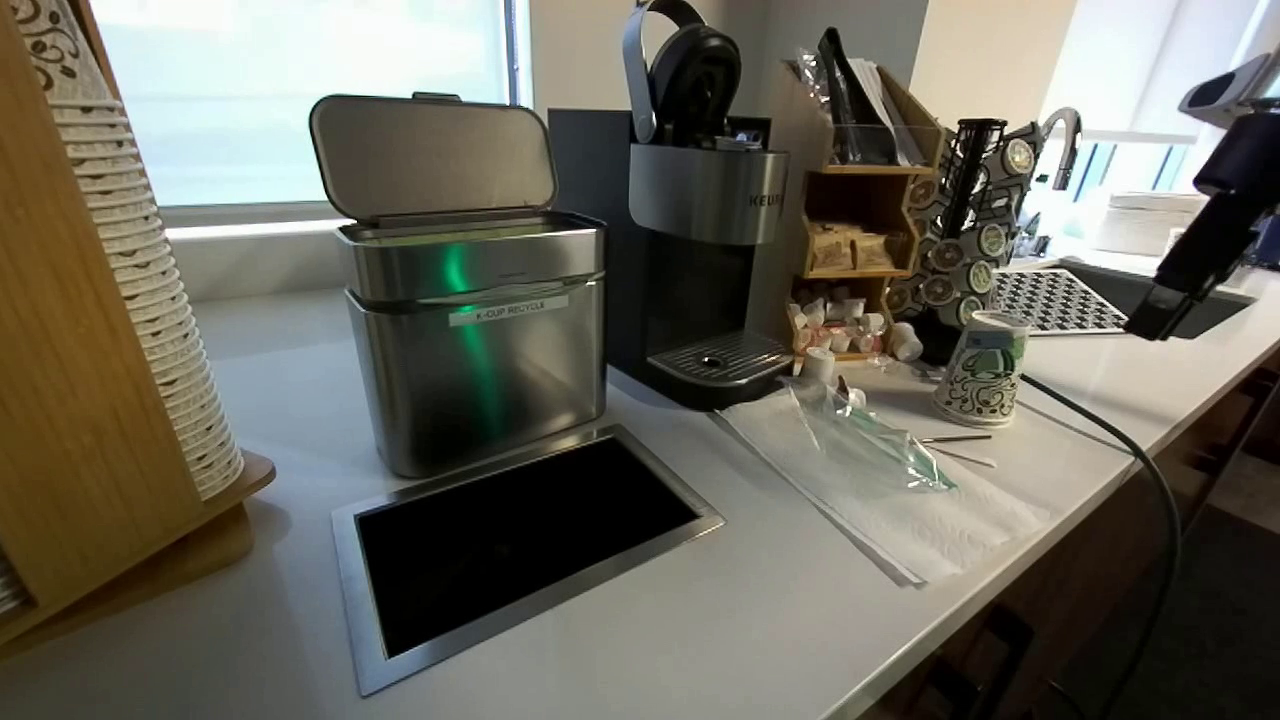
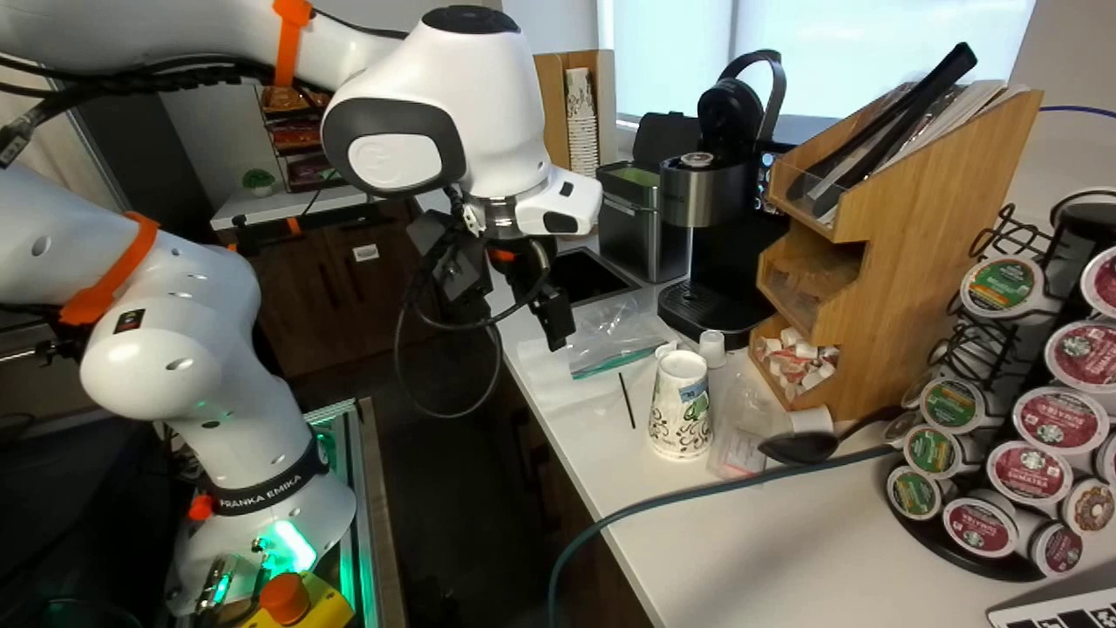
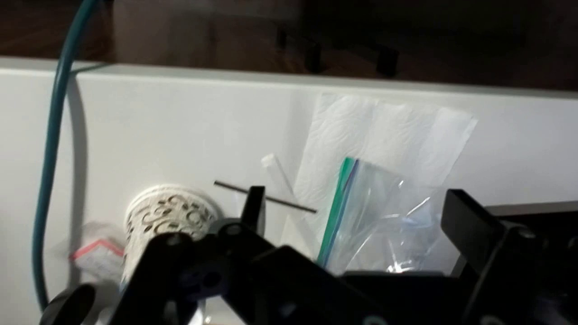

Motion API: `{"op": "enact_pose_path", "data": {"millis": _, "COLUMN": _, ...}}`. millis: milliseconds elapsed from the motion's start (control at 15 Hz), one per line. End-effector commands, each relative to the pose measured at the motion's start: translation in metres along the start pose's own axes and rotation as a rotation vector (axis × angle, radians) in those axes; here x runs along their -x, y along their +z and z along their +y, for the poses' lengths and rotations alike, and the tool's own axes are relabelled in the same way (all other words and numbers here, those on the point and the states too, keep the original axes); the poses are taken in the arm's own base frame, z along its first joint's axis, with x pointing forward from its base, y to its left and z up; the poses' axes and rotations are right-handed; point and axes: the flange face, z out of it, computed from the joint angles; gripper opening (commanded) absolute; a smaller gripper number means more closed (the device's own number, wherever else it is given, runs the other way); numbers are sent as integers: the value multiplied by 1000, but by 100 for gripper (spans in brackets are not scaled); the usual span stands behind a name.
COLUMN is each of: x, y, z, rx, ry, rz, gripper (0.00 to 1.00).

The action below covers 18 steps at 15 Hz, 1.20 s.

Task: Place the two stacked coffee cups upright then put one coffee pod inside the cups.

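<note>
1. Stacked white paper coffee cups with dark swirls (image 2: 681, 423) stand upside down, to one side of your black two-finger claw (image 3: 356, 197) and apart from it.
2. Your claw has its fingers spread wide; it is holding nothing.
3. Past its fingertips, your wrist view shows one clear plastic bag with green strip (image 3: 388, 225).

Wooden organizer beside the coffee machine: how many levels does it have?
3: top level with tall items; middle level with brown packets; bottom level with small white tubs. The back of the organizer is hidden, so any there go uncounted.
</note>
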Motion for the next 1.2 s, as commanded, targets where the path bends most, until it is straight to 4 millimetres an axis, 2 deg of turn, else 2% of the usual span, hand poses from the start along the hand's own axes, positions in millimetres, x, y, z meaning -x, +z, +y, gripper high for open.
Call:
{"op": "enact_pose_path", "data": {"millis": 0, "x": -22, "y": -4, "z": 16, "rx": 150, "ry": 3, "rz": 142, "gripper": 100}}
{"op": "enact_pose_path", "data": {"millis": 133, "x": -34, "y": -4, "z": 28, "rx": 241, "ry": 13, "rz": 228, "gripper": 100}}
{"op": "enact_pose_path", "data": {"millis": 333, "x": -47, "y": 8, "z": 43, "rx": 382, "ry": 18, "rz": 318, "gripper": 100}}
{"op": "enact_pose_path", "data": {"millis": 467, "x": -46, "y": 18, "z": 51, "rx": 439, "ry": 46, "rz": 309, "gripper": 100}}
{"op": "enact_pose_path", "data": {"millis": 533, "x": -46, "y": 4, "z": 44, "rx": 397, "ry": 20, "rz": 327, "gripper": 100}}
{"op": "enact_pose_path", "data": {"millis": 600, "x": -46, "y": 10, "z": 47, "rx": 405, "ry": 27, "rz": 314, "gripper": 100}}
{"op": "enact_pose_path", "data": {"millis": 800, "x": -48, "y": 10, "z": 48, "rx": 407, "ry": 28, "rz": 330, "gripper": 100}}
{"op": "enact_pose_path", "data": {"millis": 1133, "x": -51, "y": 24, "z": 68, "rx": 365, "ry": 178, "rz": 378, "gripper": 100}}
